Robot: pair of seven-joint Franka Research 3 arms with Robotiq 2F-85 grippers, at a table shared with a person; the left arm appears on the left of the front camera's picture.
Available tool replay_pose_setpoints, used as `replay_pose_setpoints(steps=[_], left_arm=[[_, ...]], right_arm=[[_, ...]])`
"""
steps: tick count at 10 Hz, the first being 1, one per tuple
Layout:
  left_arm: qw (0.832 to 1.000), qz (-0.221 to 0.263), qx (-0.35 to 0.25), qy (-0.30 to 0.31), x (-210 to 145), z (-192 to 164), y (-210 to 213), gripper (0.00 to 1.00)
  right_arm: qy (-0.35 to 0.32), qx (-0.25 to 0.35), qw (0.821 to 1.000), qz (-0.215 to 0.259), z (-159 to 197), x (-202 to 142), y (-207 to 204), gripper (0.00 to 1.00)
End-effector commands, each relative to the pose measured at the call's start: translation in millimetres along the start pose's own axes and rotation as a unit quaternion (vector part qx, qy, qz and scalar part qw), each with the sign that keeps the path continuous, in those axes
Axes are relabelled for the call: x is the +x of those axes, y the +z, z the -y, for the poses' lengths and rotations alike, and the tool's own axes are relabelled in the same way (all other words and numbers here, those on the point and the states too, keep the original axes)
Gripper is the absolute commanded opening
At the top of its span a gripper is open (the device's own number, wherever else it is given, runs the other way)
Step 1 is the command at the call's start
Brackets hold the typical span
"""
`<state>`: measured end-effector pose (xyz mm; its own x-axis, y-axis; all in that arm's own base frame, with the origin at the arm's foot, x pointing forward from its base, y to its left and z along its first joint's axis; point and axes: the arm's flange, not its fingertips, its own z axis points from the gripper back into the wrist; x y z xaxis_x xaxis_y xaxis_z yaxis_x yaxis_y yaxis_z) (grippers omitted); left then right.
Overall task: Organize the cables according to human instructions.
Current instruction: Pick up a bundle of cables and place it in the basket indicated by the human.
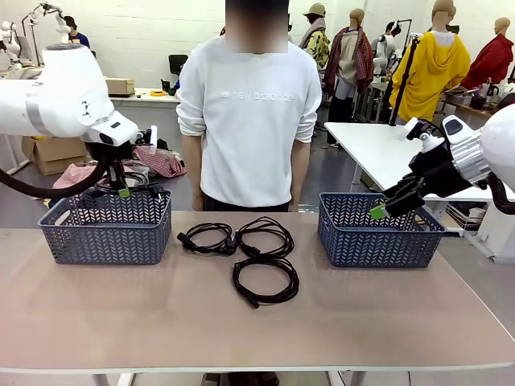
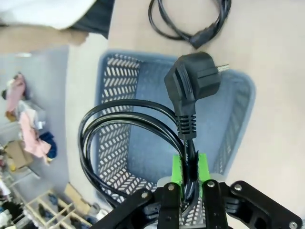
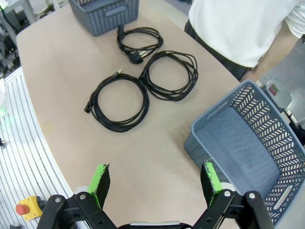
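My left gripper (image 1: 122,191) hangs over the left grey basket (image 1: 105,233). Its green pads (image 2: 177,168) are shut on a black cable just below its plug (image 2: 193,86), and the cord's loops dangle above the basket's inside (image 2: 147,157). Three more coiled black cables lie on the table in front of the person: one at the left (image 1: 207,239), one beside it (image 1: 264,236), one nearer me (image 1: 265,281). The right gripper (image 1: 378,211) is open and holds nothing, up at the right basket's (image 1: 370,241) near side. In its wrist view its fingers (image 3: 100,183) stand wide apart.
A person in a white sweatshirt (image 1: 249,121) stands at the far edge between the baskets, arms down. The right basket (image 3: 205,152) has nothing in it. Bare tabletop (image 1: 241,330) stretches in front of the cables. Another table stands behind at the right.
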<state>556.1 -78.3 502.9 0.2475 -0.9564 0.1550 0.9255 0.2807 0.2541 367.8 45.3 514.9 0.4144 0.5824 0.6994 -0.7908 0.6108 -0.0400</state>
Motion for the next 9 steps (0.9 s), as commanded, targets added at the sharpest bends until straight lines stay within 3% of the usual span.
replay_pose_setpoints(steps=[1,9], left_arm=[[1.000,0.015,-0.003,0.007,-22,1,-4,0.00],[0.999,0.015,0.002,0.029,-34,-6,-37,0.00]], right_arm=[[0.005,0.007,1.000,0.008,2,0,-1,1.00],[0.005,0.007,1.000,0.008,2,0,-1,1.00]])
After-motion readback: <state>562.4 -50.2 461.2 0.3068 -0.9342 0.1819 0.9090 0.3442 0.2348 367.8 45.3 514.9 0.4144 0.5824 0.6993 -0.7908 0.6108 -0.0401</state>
